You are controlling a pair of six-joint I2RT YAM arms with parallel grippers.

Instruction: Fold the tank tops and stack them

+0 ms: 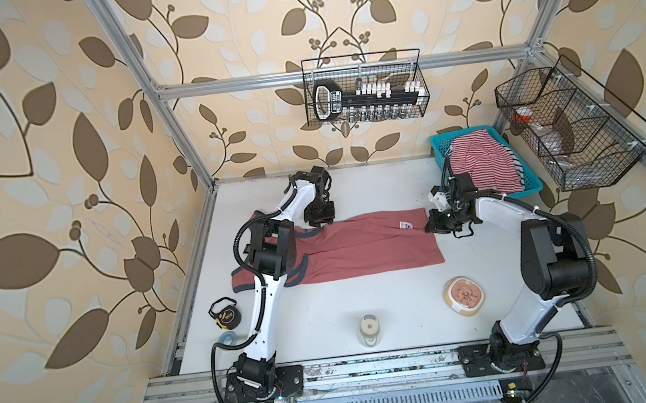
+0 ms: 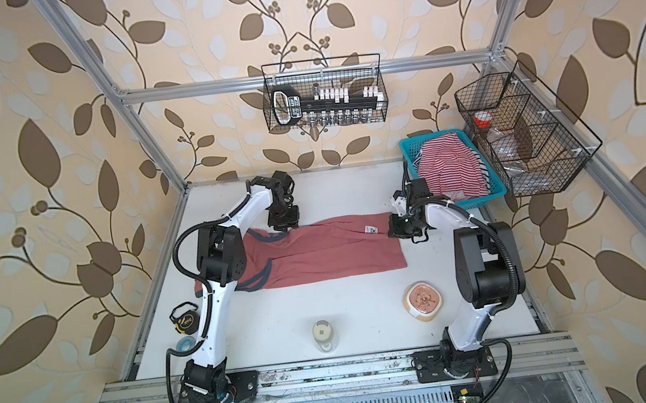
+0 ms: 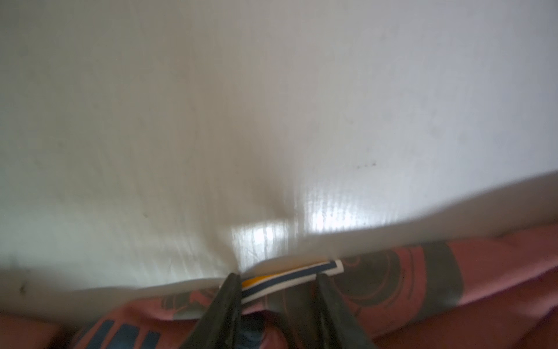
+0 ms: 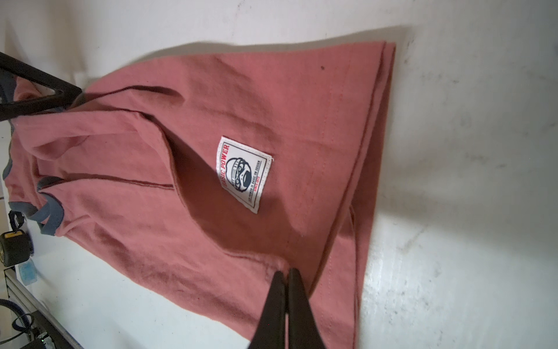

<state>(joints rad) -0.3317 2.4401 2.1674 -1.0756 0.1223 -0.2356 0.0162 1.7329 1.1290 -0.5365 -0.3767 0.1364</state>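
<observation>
The brick-red tank top (image 1: 360,248) lies flat across the middle of the white table (image 1: 353,190), folded lengthwise. Its hem end points toward the right arm and its strap end lies under the left arm.

The striped tank top (image 1: 480,162) sits heaped in the blue basket (image 1: 442,144) at the back right corner, well apart from the red one.

**Edges and clearance**
- In the right wrist view the hem shows stacked layers with stitched seams.
- Dark trim (image 1: 301,274) outlines the armholes.
- You have bare table behind the garment, and a strip in front of it.
- Nearer the front edge stand a jar (image 1: 370,328), a bowl (image 1: 465,293) and a tape measure (image 1: 226,314).

**Grippers**
- Left gripper (image 3: 277,281): the jaws stand apart over the cloth's far edge, with printed fabric between them. You cannot tell whether they bear on it.
- Right gripper (image 4: 285,273): the jaws are pressed together on the hem corner, and the cloth puckers at the tips.

**Material**
- The fabric is a soft matte knit, lightly creased.
- A white woven label (image 4: 243,173) is sewn near the hem.
</observation>
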